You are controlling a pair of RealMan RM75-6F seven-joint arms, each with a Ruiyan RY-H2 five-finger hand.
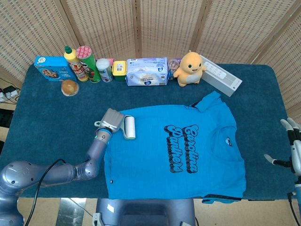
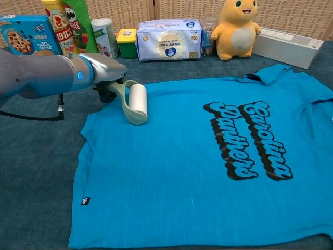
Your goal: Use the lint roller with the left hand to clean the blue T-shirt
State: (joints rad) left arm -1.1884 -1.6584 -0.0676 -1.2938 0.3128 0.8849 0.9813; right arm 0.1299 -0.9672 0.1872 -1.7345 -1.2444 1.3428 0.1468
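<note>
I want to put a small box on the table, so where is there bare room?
Bare dark blue tablecloth lies left of the blue T-shirt, below the small round bun. Another free patch is right of the shirt, below the long white box. The back row by the yellow duck toy is crowded.

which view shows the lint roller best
Chest view: the lint roller is close and large, drum and frame clear, held by the left hand on the T-shirt. Head view shows it small from above.

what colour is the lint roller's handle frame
Pale sage green, holding a white roll; the pale green lint roller shows best in the chest view.
</note>
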